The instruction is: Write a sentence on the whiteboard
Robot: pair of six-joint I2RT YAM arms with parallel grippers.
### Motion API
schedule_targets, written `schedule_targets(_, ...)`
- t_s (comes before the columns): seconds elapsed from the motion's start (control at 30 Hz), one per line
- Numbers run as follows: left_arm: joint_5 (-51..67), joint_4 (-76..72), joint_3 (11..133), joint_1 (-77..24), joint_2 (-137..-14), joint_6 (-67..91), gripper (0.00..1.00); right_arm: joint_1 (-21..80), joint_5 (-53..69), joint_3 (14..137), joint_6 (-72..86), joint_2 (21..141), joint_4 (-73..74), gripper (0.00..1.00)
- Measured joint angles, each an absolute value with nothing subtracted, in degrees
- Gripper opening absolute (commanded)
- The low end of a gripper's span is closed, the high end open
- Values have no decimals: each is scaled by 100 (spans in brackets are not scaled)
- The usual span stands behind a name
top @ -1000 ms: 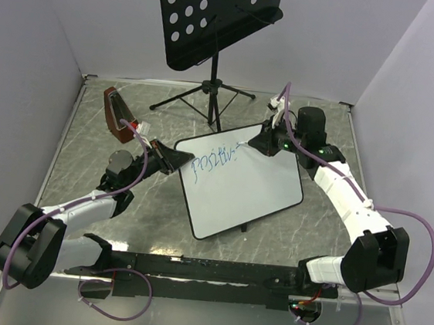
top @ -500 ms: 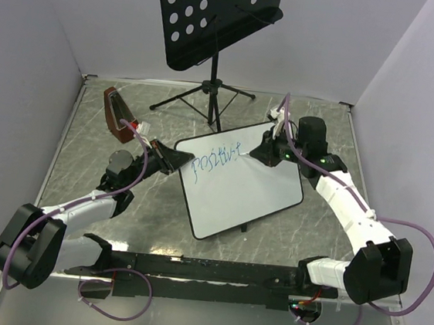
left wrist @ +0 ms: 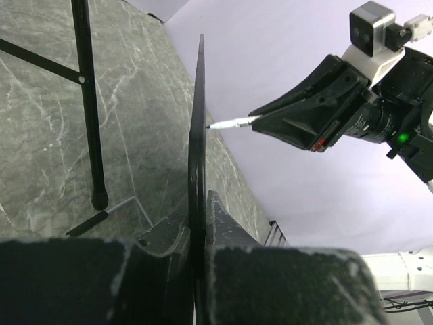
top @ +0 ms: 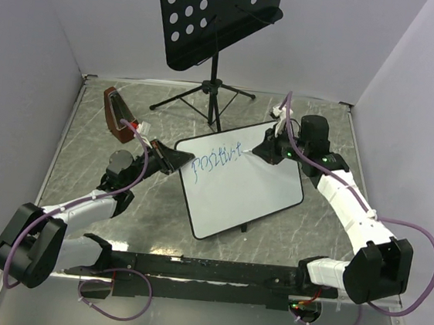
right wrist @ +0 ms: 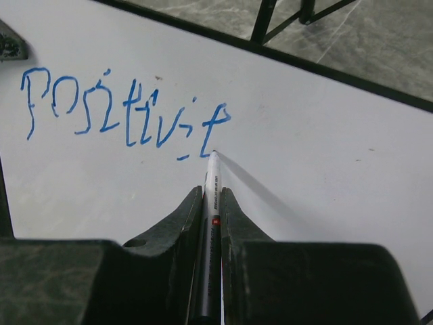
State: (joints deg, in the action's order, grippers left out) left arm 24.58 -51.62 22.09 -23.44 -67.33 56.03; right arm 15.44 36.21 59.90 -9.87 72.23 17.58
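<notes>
Since a second ago the right gripper has moved a little along the line of writing, and the blue text has gained its last letters. The left arm has not shifted.

The right gripper's fingers are pressed tight on a marker. It juts forward between them, its tip touching the whiteboard at the foot of the final "t". The sentence so far reads roughly "Positivit". It is a single line across the upper part of the board, with a short stray dash just under the last letters.

The left gripper is clamped on the board's left edge, which its wrist view shows edge-on. It holds the board tilted over the table, between the two arms and in front of the music stand. Whether the board's lower edge rests on the table cannot be told.

Assessment: the step in hand is writing the first word, which lacks one letter, so the task is well short of halfway. The next move calls for a small shift to the right of the "t" and a light stroke for a "y" with its tail. White space remains toward the right rim. After that the pen must lift and return left for a second line. The left clamp should stay firm, since pen pressure could swing the board.
</notes>
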Motion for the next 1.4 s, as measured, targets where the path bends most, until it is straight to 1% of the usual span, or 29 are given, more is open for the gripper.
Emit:
schedule_targets(0.37, 2458, -5162, 2209, -2344, -6733, 5601, 1, 1479, 3557, 6311, -917, 7424, 1664, 0)
schedule_targets(1.4, 2449, -5146, 2209, -2344, -6733, 5623, 1, 1468, 3649, 6257, -886, 7511, 1601, 0)
